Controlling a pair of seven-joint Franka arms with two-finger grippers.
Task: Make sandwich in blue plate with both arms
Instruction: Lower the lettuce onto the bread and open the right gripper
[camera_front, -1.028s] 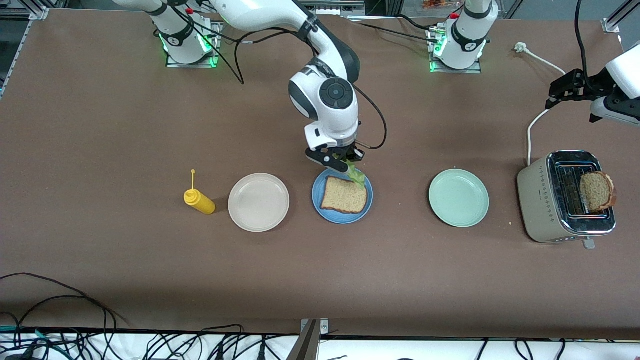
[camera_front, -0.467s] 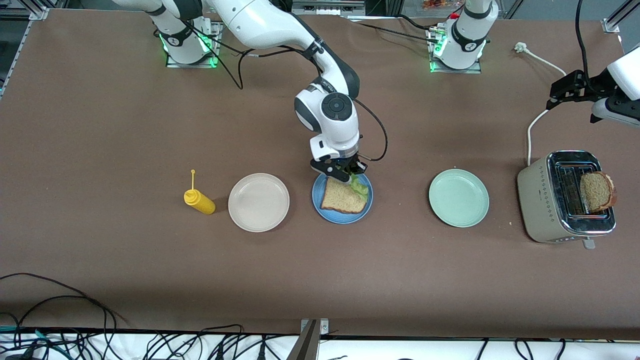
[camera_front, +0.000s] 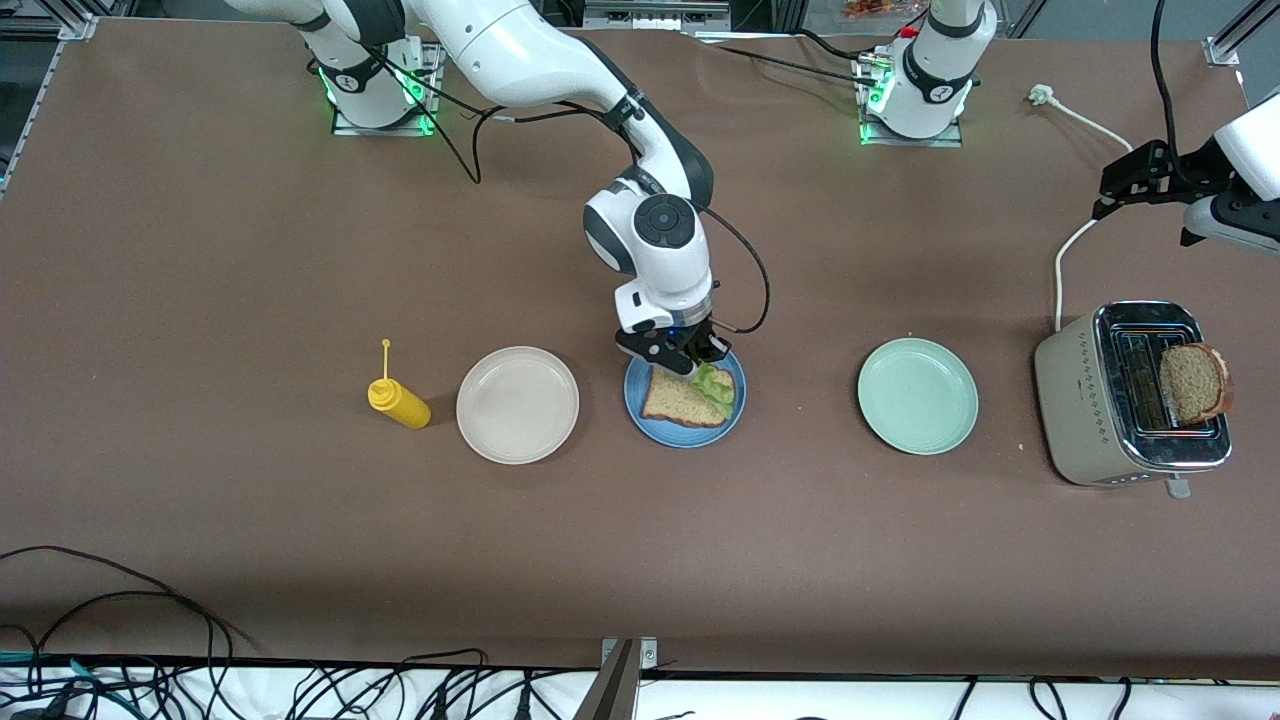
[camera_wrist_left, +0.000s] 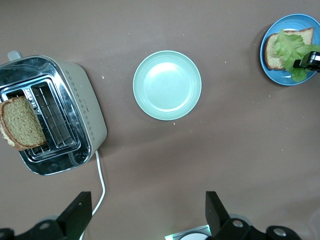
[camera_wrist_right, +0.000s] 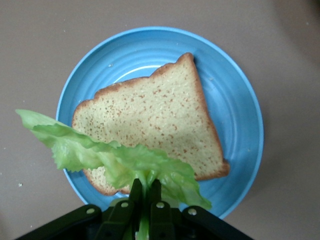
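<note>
From the front camera, the right gripper (camera_front: 690, 362) hung low over the round medium-blue plate (camera_front: 640, 410), its fingers pinched shut on the stem of a ruffled green lettuce leaf (camera_front: 716, 385) that draped across the square slice of brown-crusted wholemeal bread (camera_front: 680, 400) lying on that plate. A beige-white plate (camera_front: 517, 404) and a yellow squeeze bottle (camera_front: 398, 400) lay toward the right arm's end; a pale mint-green plate (camera_front: 917, 395) and a steel-topped toaster (camera_front: 1095, 400) holding a second bread slice (camera_front: 1194, 382) lay toward the left arm's end. The left wrist camera showed the left gripper (camera_wrist_left: 145, 212) waiting high over the table, fingers spread wide and empty. The right wrist camera showed closed fingertips (camera_wrist_right: 136, 192) clamping the leaf's stalk.
</note>
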